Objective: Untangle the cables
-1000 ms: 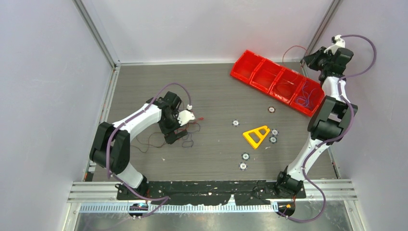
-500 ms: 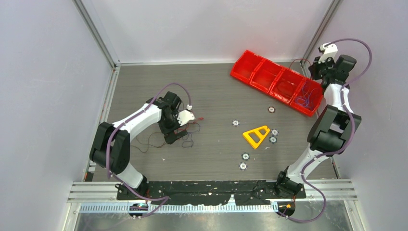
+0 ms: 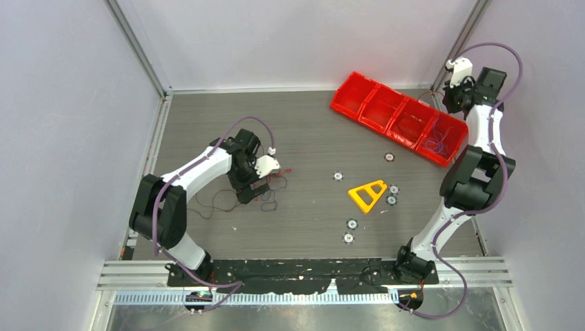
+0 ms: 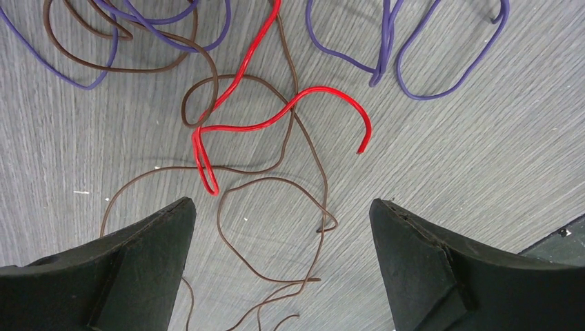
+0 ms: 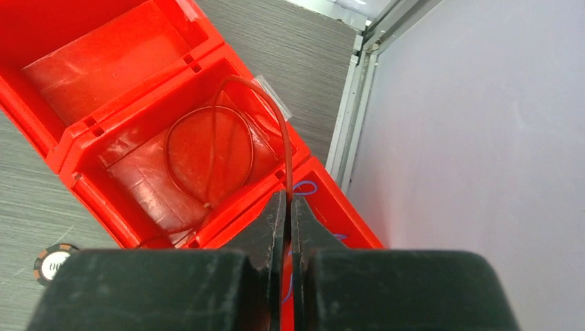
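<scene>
Over the red bin [image 5: 103, 62], the right fingers [image 5: 278, 224] clench a thin cable [image 5: 285, 158]. The left fingers [image 4: 428, 262] gape above the tangled cables [image 4: 207, 110]. Withdrawing unreleased could drag its coil out.

Red, purple, brown cables [image 4: 238, 127], red bins [image 3: 353, 96]

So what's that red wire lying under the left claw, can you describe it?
The red wire is thin and glossy, seemingly plastic-coated. It lies on the grey wood-grain table, folded into a tight hairpin: one strand arches to a cut free end, the other runs off the picture's top. A brown wire crosses it in places. The left gripper is open above, not touching it.
</scene>
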### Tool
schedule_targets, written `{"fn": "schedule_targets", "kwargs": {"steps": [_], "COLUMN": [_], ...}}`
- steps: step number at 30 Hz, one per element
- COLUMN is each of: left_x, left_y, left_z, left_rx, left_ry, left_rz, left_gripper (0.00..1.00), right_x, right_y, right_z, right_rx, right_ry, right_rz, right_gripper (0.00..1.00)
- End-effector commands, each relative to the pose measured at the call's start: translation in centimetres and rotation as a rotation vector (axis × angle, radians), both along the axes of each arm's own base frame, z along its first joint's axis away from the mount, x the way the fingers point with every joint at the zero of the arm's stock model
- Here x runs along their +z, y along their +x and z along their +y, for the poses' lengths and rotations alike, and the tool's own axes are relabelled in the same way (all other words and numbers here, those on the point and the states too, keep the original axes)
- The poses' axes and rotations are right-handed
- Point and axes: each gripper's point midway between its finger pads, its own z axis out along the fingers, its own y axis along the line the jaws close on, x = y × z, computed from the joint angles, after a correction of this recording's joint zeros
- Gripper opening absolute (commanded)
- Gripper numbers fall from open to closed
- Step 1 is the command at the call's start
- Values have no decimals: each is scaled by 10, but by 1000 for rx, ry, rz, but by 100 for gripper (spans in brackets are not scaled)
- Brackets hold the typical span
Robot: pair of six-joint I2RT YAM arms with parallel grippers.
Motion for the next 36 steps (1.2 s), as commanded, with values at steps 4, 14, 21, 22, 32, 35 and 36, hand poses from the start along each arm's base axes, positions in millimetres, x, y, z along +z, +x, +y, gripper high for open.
{"fn": "schedule_targets", "kwargs": {"steps": [4,14,21,22,32,35,36], "left_x": [7,8,9,9,8,8,8], "left_y": [7,10,12,12,14,13,13], "left_z": [-3,-2,-4,-4,-6,-6,-6], "left_rx": [19,8,2,1,1,2,1], "left_ry": [-10,2,-1,-1,-6,-4,-5], "left_rz": [-8,-11,-10,-11,-3,6,9], "left_gripper": [100,100,99,99,100,100,100], "right_x": [-29,-79,-49,-44,46,38,34], "right_y": [15,32,40,38,-26,-54,-61], "right_z": [28,68,93,96,58,38,31], "right_rx": [18,55,114,129,77,20,0], "right_ry": [-76,-90,52,68,152,164,173], "right_rz": [253,434,336,328,255,335,354], "right_gripper": [6,6,52,57,99,100,99]}}
